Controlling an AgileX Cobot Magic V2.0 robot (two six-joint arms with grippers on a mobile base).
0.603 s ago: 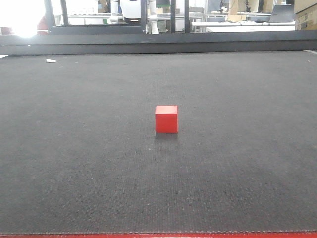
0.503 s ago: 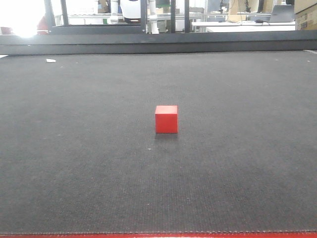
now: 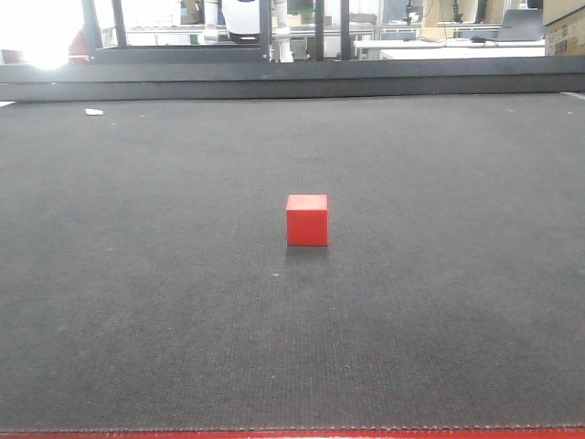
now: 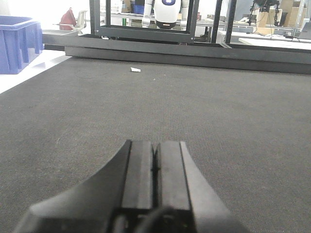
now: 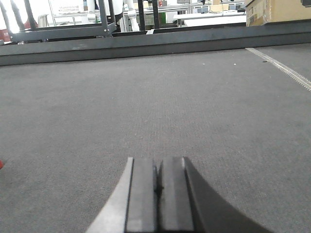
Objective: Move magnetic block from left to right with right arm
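The magnetic block [image 3: 307, 219], a small bright-red cube, stands alone on the dark grey mat [image 3: 137, 274] near the middle of the front view. A sliver of red [image 5: 1, 164] shows at the left edge of the right wrist view. No arm appears in the front view. My left gripper [image 4: 155, 143] is shut, its two black pads pressed together with nothing between them, held level well above the bare mat. My right gripper [image 5: 157, 160] is shut too and holds nothing, with the cube off to its left.
A black frame rail [image 3: 292, 78] runs along the mat's far edge. A small white scrap [image 3: 93, 112] lies at the far left of the mat. A blue crate [image 4: 17, 41] stands beyond the mat's left side. A pale seam strip [image 5: 286, 70] crosses the right of the mat.
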